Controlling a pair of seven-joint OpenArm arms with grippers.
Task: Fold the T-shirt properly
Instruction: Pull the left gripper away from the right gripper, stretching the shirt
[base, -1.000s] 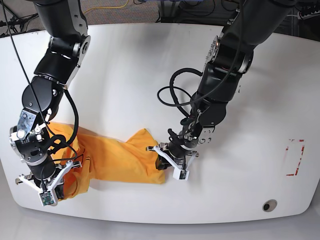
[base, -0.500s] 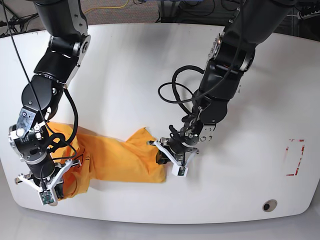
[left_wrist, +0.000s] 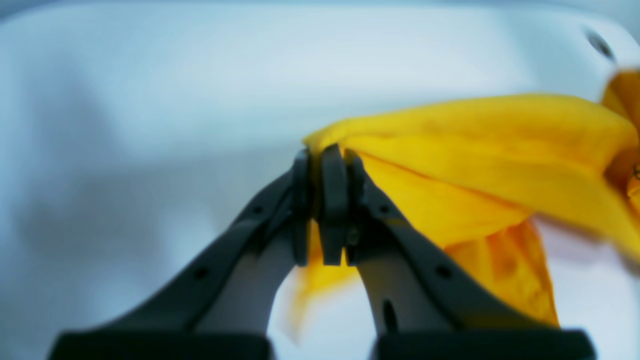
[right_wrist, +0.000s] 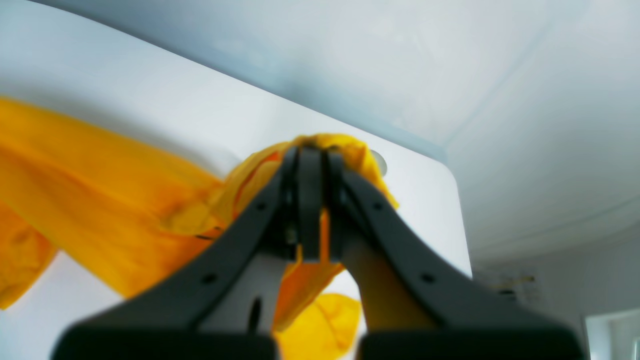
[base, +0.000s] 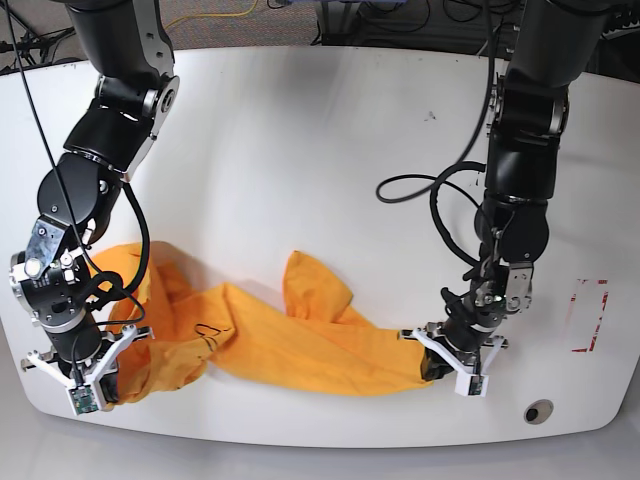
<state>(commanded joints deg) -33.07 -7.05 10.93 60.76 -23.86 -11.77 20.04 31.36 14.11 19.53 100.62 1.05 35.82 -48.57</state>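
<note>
Jaws of both grippers, left (base: 452, 366) and right (base: 88, 372), are clenched on the T-shirt (base: 290, 335), stretched along the table's (base: 300, 150) front edge. Soft, limp cloth sags; corners give the best hold.

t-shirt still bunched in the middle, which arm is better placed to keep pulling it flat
Probably left. The left gripper is shut on the T-shirt with bare table beyond it. The right gripper grips too, but sits at the table's edge.

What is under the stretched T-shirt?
The white table lies beneath the T-shirt, which both the left hand and right hand grip. Anything beneath the cloth is hidden.
</note>
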